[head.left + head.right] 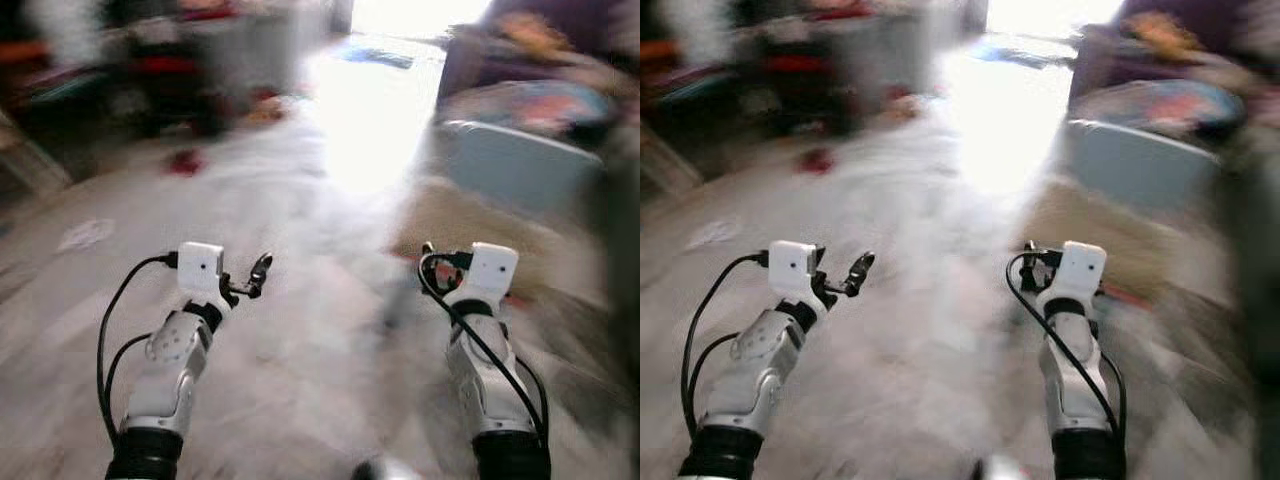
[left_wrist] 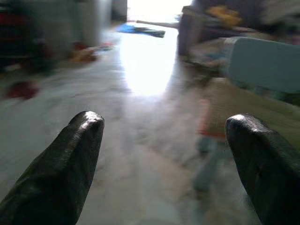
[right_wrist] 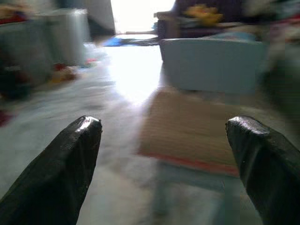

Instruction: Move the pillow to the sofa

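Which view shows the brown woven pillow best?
The right wrist view: the brown woven pillow lies centred and large. The left wrist view catches its edge; both eye views show it blurred, ahead on the right.

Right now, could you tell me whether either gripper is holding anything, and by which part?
Nothing is held. The left gripper and the right gripper are both open, with nothing between their fingers.
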You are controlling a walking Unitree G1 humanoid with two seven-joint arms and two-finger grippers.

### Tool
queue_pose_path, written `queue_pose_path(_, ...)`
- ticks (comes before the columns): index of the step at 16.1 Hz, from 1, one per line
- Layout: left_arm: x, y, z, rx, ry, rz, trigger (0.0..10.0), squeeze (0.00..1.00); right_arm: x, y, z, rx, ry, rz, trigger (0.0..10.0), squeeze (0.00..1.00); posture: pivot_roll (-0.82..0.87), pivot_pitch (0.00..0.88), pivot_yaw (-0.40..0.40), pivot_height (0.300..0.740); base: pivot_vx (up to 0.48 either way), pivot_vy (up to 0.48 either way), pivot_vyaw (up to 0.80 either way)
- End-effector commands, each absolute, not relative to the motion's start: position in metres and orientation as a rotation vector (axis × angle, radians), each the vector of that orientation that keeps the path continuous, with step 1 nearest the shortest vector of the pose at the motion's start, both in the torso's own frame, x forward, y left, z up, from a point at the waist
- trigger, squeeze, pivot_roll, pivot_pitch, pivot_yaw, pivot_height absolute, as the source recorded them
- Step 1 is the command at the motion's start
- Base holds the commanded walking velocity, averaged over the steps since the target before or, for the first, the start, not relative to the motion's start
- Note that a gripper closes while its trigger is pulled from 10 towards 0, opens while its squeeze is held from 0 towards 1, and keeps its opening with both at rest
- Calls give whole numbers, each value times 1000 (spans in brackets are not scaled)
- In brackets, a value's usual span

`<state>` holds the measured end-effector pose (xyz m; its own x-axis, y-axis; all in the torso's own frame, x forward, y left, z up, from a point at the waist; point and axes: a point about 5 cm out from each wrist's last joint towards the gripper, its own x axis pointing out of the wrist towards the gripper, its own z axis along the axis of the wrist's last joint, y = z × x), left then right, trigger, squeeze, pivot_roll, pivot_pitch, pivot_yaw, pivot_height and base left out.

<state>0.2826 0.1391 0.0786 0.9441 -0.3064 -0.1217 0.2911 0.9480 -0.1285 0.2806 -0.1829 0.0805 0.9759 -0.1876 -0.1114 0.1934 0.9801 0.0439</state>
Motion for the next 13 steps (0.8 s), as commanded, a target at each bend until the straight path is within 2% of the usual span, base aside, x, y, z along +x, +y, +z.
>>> queue_pose_path(1,282,134,80,-104,138,-323,10000,0,281,-185,80,54,112,-210,10000,0,-56,0,11,740,345,0,-800)
queue_pose_path(11,286,134,81,-105,138,-318,10000,0,285,-184,81,54,102,-221,10000,0,-56,0,15,740,366,0,-800)
queue_pose_path(13,286,134,81,-105,138,-318,10000,0,286,-182,85,60,79,-199,10000,0,-56,0,15,740,394,0,0)
